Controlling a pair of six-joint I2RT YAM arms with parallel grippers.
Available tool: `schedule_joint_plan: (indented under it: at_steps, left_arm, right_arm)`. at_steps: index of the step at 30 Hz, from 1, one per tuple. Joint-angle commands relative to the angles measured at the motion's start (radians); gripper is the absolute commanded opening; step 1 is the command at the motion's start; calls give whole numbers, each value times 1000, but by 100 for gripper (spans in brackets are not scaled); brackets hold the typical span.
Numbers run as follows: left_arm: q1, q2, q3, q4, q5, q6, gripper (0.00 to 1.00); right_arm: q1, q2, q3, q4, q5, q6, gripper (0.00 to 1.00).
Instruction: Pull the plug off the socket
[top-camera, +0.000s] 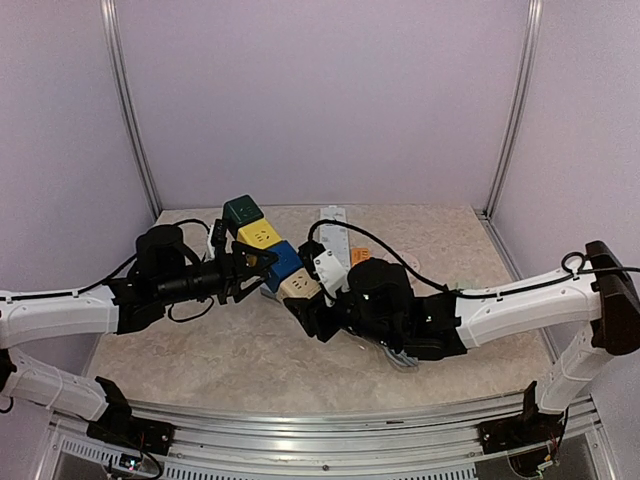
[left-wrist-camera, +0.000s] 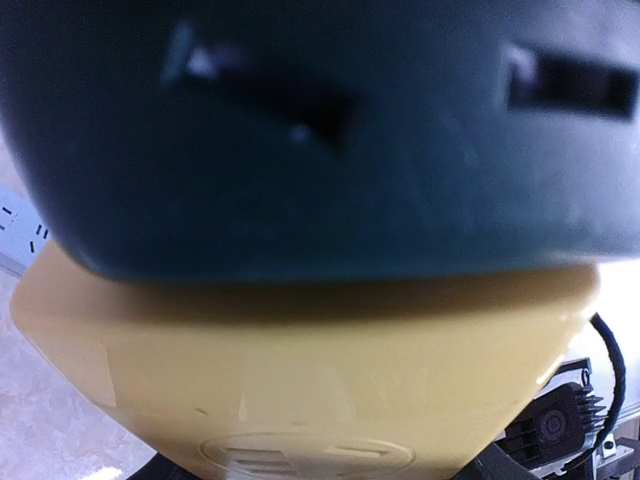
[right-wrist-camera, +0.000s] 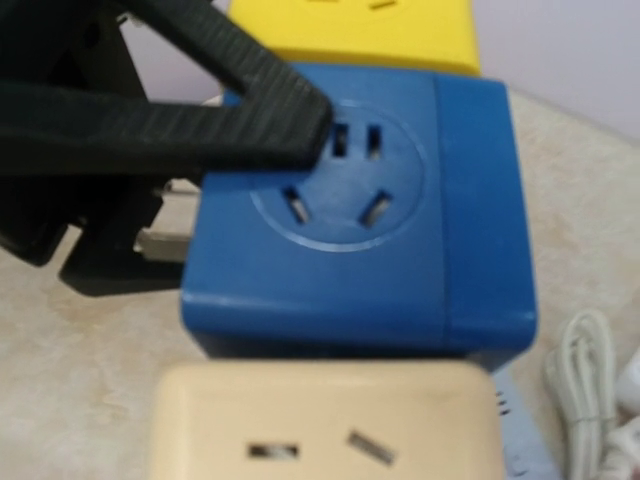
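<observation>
The socket is a diagonal row of cube blocks: green (top-camera: 243, 210), yellow (top-camera: 260, 235) and blue (top-camera: 283, 262). At its near end sits a beige plug cube (top-camera: 300, 287). My left gripper (top-camera: 250, 272) comes in from the left and clamps the row where yellow meets blue. One of its black fingers (right-wrist-camera: 230, 110) lies across the blue cube (right-wrist-camera: 360, 250). Yellow (left-wrist-camera: 300, 380) and green (left-wrist-camera: 320, 130) fill the left wrist view. My right gripper (top-camera: 304, 299) is shut on the beige cube (right-wrist-camera: 320, 420), its own fingers hidden. A dark seam separates beige from blue; I cannot tell whether they are still joined.
A white power strip (top-camera: 333, 228) lies behind the cubes, with an orange piece (top-camera: 360, 255). A coiled white cord (right-wrist-camera: 585, 360) lies right of the blue cube. Walls and metal posts enclose the table.
</observation>
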Motion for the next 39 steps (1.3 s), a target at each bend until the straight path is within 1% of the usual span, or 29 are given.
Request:
schedule_joint_plan:
  at_steps: [1, 4, 8, 12, 15, 20, 27, 30, 34, 39]
  left_arm:
    - [43, 5, 7, -60, -79, 78, 35]
    - [46, 3, 7, -63, -79, 78, 35]
    - [49, -2, 3, -67, -81, 78, 35]
    - [49, -14, -8, -61, -99, 78, 35]
    - [49, -22, -13, -60, -106, 80, 35]
    - [49, -28, -16, -60, -103, 84, 35]
    - [49, -22, -17, -51, -100, 89, 34]
    - [49, -23, -18, -51, -102, 89, 34]
    - [51, -19, -16, -52, -100, 87, 34]
    - [55, -10, -13, -56, -90, 81, 34]
  right_arm:
    - [22, -46, -6, 38, 146, -186, 0]
    - [21, -58, -29, 74, 117, -211, 0]
    - [22, -74, -46, 106, 114, -197, 0]
    - [13, -64, 0, 28, 193, -103, 0]
    - [-5, -69, 25, -25, 192, -13, 0]
    - [-72, -75, 51, -110, 92, 142, 0]
    - [-158, -79, 32, -111, -62, 273, 0]
    - [-163, -82, 28, -97, -82, 273, 0]
    - [-162, -88, 5, -53, -108, 232, 0]
    - [-118, -84, 5, -51, -64, 106, 0]
